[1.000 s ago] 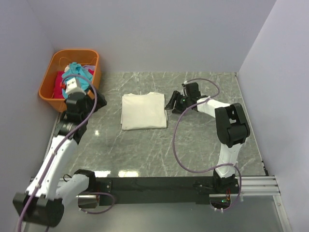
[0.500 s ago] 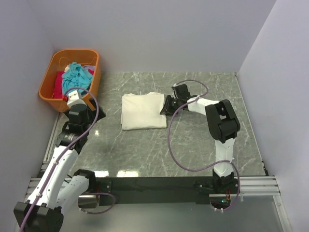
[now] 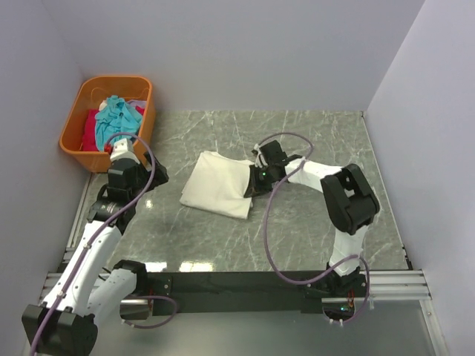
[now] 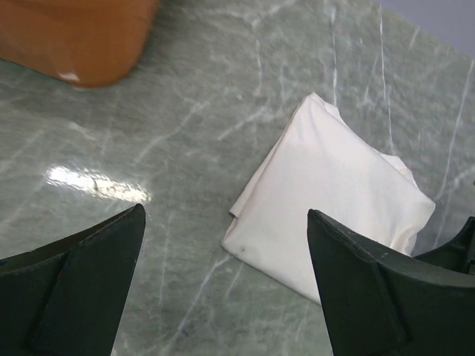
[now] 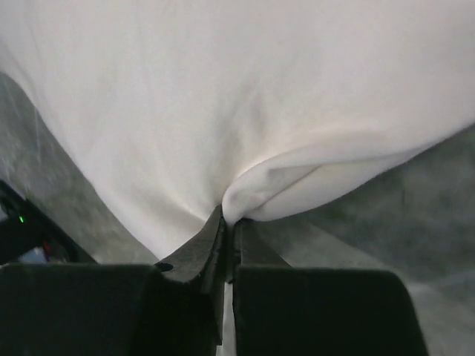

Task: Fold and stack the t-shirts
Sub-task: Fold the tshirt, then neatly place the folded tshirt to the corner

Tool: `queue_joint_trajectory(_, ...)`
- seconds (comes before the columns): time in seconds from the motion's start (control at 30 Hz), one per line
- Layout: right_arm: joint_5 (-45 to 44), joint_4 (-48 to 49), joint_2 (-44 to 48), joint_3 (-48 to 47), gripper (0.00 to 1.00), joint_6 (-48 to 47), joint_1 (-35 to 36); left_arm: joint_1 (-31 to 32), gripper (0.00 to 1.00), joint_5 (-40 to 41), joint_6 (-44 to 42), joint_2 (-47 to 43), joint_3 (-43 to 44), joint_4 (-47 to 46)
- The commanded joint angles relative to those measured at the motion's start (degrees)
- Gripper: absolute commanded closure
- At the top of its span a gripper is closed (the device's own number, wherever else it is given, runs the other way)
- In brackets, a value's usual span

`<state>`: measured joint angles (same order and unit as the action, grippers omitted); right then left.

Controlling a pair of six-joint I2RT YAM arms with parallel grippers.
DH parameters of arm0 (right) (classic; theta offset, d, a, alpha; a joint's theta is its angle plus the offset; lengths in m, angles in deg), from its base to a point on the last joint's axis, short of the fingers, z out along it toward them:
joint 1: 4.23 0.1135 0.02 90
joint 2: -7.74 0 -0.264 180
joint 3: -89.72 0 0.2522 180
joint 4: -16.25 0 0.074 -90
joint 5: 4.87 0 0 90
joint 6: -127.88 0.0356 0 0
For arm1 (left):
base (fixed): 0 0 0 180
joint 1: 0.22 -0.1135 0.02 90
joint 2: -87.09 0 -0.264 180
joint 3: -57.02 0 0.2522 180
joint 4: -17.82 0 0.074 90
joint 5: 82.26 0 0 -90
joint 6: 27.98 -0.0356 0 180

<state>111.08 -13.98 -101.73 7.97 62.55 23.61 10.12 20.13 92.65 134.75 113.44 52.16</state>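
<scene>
The cream t-shirt lies folded and askew in the middle of the table. My right gripper is shut on its right edge; in the right wrist view the fingertips pinch a bunched fold of the cream t-shirt. A teal t-shirt and a red one sit crumpled in the orange basket. My left gripper hovers just in front of the basket, open and holding nothing. In the left wrist view its wide-apart gripper frames the table and the cream t-shirt.
The orange basket stands in the far left corner against the walls; its corner shows in the left wrist view. Grey marble table spreads around the shirt. The right arm's purple cable loops over the table.
The right gripper moved left onto the cream t-shirt's right edge and shut on it. The shirt has turned and shifted toward the near left. The left gripper drew back from the basket.
</scene>
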Motion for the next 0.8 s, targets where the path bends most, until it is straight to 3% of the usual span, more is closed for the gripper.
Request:
queue_joint_trajectory(0.0,2.1,-7.8,6.8,3.9,1.0,-4.9,-0.1,0.6,0.05,-7.5,0.4,1.7,0.4,0.9)
queue_joint_trajectory(0.17,0.7,-10.2,11.9,9.5,1.0,-6.1,-0.5,4.0,0.03,-13.3,4.3,5.7,-0.9,2.3)
queue_joint_trajectory(0.4,-3.1,-7.4,13.8,14.1,1.0,-4.3,-4.1,11.4,0.04,-12.9,10.0,10.6,-2.1,1.7)
queue_joint_trajectory(0.63,-12.6,-10.7,9.6,9.3,1.0,-6.5,-10.7,11.8,0.03,-8.3,7.8,10.0,2.5,3.2)
queue_joint_trajectory(0.77,-23.4,-15.6,5.6,3.0,1.0,-9.6,-14.3,11.5,0.02,-3.4,3.6,12.3,7.7,6.1)
